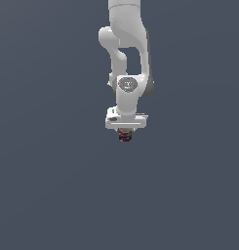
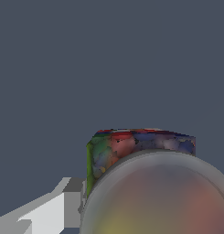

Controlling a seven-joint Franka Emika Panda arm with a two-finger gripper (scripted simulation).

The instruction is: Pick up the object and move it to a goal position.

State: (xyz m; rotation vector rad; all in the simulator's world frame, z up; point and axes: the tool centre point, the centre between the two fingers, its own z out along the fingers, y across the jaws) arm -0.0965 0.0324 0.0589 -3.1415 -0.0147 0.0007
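Observation:
The container [image 1: 124, 135] is a small upright box with a red, blue, green and yellow patchwork label. It sits directly under my white gripper [image 1: 124, 131], near the middle of the exterior view. In the wrist view the container [image 2: 131, 146] fills the lower right of the frame very close to the camera, with its grey rimmed top towards the lens. One white finger with a grey pad [image 2: 73, 201] presses against its side. The other finger is hidden behind the container. The gripper looks shut on the container.
A plain dark grey surface [image 1: 52, 185] stretches all around. The white arm [image 1: 128, 53] rises behind the gripper towards the top of the exterior view. No other objects show.

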